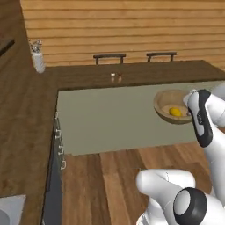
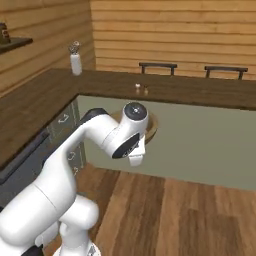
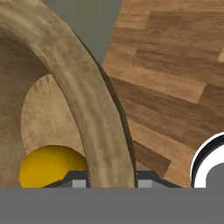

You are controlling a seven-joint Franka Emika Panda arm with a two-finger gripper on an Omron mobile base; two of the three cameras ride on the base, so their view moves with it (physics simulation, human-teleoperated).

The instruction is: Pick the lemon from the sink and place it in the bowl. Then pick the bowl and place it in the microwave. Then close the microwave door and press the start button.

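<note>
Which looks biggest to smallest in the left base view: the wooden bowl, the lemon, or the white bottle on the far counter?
1. bowl, clearly widest.
2. white bottle, though it stands farther from the camera, so it may really be bigger than it looks.
3. lemon, smallest, lying inside the bowl.

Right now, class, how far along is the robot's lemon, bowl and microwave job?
Done: the lemon lies inside the bowl. In hand: the gripper straddles the bowl's rim, one fingertip on each side, and the bowl appears lifted above the wood floor. Left: placing the bowl in the microwave, closing its door and pressing start.
</note>
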